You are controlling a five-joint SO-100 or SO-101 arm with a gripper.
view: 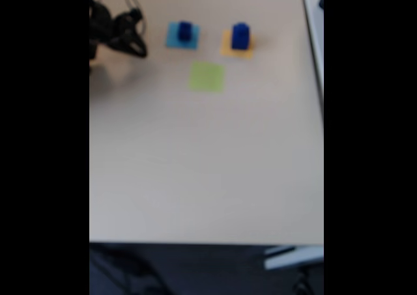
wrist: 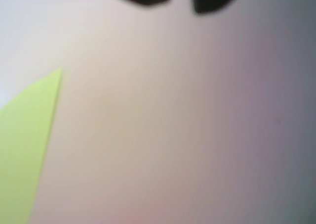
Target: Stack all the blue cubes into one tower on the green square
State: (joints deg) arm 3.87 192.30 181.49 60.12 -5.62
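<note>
In the wrist view, the gripper (wrist: 181, 1) showed two dark fingertips narrowly parted, holding nothing, above bare table (wrist: 197, 125); the green square (wrist: 24, 140) lay left.

In the fixed view, the green square sat far on the table, nearer than two blue cubes (view: 185, 30) (view: 240, 36), one on a light-blue square (view: 173, 40), one on an orange square (view: 228, 47). No writing was readable.

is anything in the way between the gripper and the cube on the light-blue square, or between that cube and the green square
Nothing visible. In the fixed view the gripper sits left of the blue cube on the light-blue square, with bare table between. The green square lies empty just below and right, with no object in that gap. The other blue cube stands off to the right.
</note>
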